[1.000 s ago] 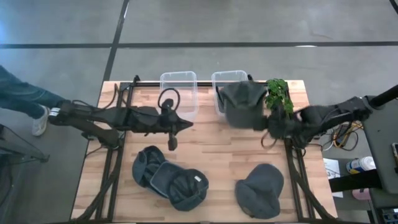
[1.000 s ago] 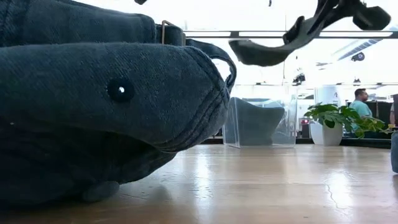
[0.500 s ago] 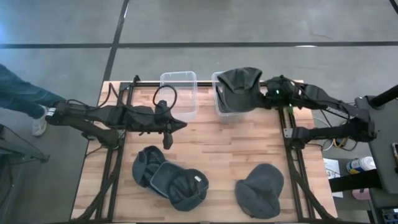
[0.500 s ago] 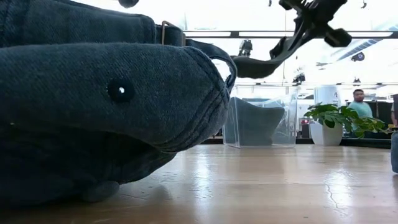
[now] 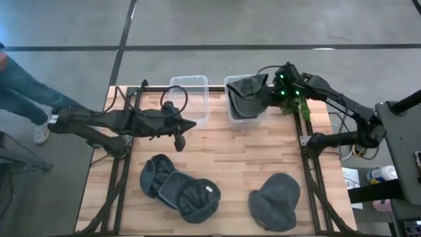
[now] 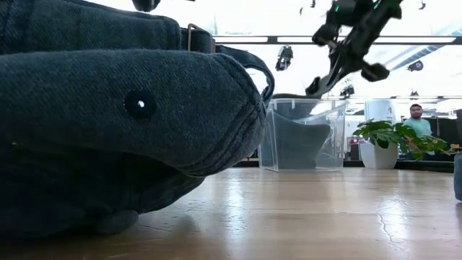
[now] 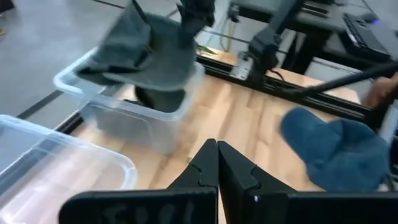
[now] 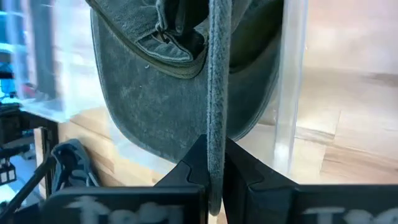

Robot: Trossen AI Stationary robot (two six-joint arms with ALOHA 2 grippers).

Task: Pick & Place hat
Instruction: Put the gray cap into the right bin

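Note:
My right gripper [image 5: 270, 91] is at the far right of the table, shut on a dark grey hat [image 5: 248, 92]. That hat hangs over the right clear bin [image 5: 231, 113], where another dark hat [image 6: 296, 141] lies inside. My left gripper [image 5: 187, 126] hovers shut and empty in front of the left clear bin [image 5: 189, 99]. Two dark hats [image 5: 158, 174] [image 5: 196, 199] lie overlapping at the near left. A third hat [image 5: 275, 201] lies at the near right. My right gripper pinches the hat's brim [image 8: 215, 124] edge-on between its two fingers. The fingers slant down from the table's far right. The hat's crown [image 8: 155, 106] hangs below them, down at the right bin's rim [image 6: 292, 96] and partly inside the bin.
A potted plant [image 5: 294, 99] stands just right of the right bin, under my right arm. The hat at the near left fills the low view's foreground [image 6: 130, 123]. A person's leg [image 5: 26, 99] shows beyond the table's left edge. Bare wood [image 5: 230, 158] lies mid-table.
My right gripper has swung from over the table's right side toward the far edge and then left, carrying the hat. The hat, first hanging high beside the bin, now hangs lower over the right bin, down at its rim. The gripper has stayed shut.

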